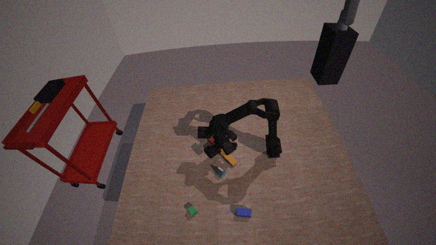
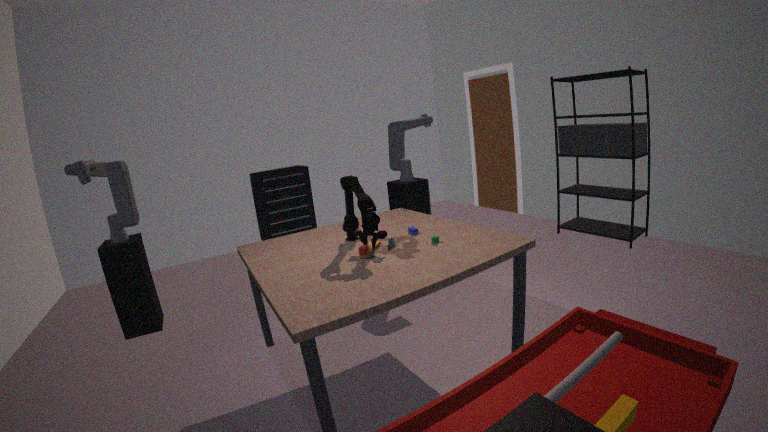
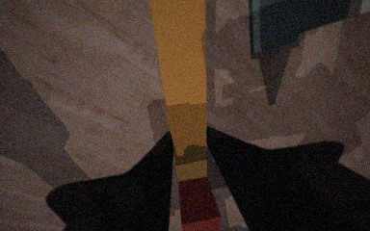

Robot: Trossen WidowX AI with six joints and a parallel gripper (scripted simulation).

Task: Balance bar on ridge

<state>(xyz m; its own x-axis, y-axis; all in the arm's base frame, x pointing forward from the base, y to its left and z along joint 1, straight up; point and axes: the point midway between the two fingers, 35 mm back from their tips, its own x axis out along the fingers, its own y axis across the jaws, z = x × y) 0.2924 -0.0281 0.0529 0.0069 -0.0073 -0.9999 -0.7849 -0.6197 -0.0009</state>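
The bar [image 1: 229, 159] [image 3: 182, 58] [image 2: 364, 251] is long and orange, with a red block [image 1: 210, 139] [image 3: 198, 198] at one end. My gripper [image 1: 221, 150] [image 3: 188, 133] is shut on the bar's orange part, near the red end, with a finger on each side. The bar is low over the table; whether its underside touches the table cannot be told. The ridge is a small teal wedge [image 1: 221, 173] [image 2: 390, 244] [image 3: 301, 24]. It stands beside the bar, apart from it, on the right in the wrist view. The fingers partly hide the bar in the top view.
A green block [image 1: 192, 211] [image 2: 434, 240] and a blue block [image 1: 243, 212] [image 2: 413, 231] lie on the wooden table [image 1: 308, 190] [image 2: 453, 257], on the ridge's side away from the gripper. A red cart [image 1: 86, 152] [image 2: 668, 365] stands off the table.
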